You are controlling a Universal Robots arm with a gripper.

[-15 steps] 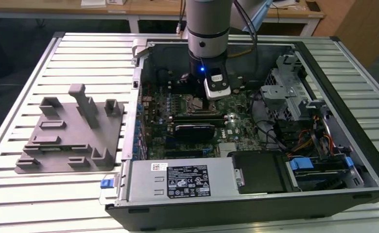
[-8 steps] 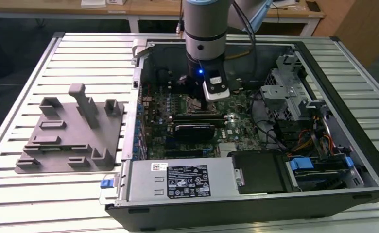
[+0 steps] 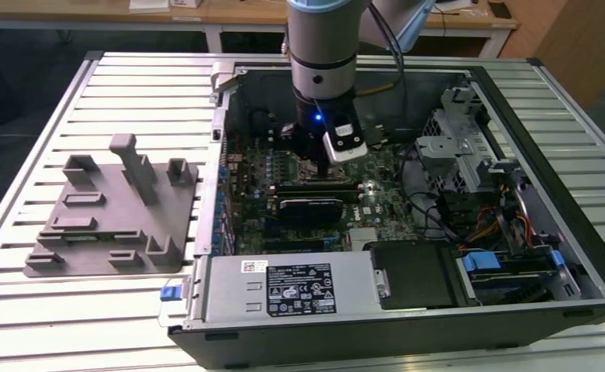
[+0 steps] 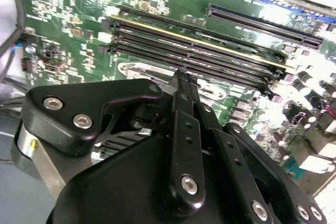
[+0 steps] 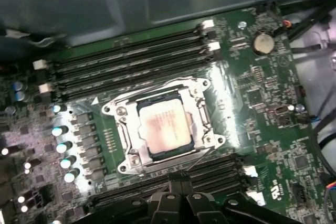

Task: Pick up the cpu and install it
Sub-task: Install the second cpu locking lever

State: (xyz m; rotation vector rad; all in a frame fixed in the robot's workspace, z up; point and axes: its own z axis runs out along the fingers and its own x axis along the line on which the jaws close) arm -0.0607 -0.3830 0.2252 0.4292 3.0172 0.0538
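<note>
The cpu (image 5: 164, 126), a shiny silver square, lies flat inside the motherboard socket, with the socket's metal frame (image 5: 122, 129) around it. In the first wrist view my gripper (image 5: 181, 174) hovers just off one side of the socket, above the memory slots, its two black fingers pressed together with nothing between them. In the second wrist view the gripper (image 4: 182, 77) points down at the green motherboard (image 4: 68, 19). In the exterior view the arm stands upright over the middle of the open computer case (image 3: 489, 85), with the gripper (image 3: 311, 155) low above the board.
A grey plastic fixture block (image 3: 116, 209) lies on the slatted table at the exterior view's left. Inside the case sit the power supply (image 3: 281, 287), a drive cage (image 3: 458, 147) and bundled cables (image 3: 489, 225). Memory slots (image 5: 131, 61) and capacitors (image 5: 63, 145) flank the socket.
</note>
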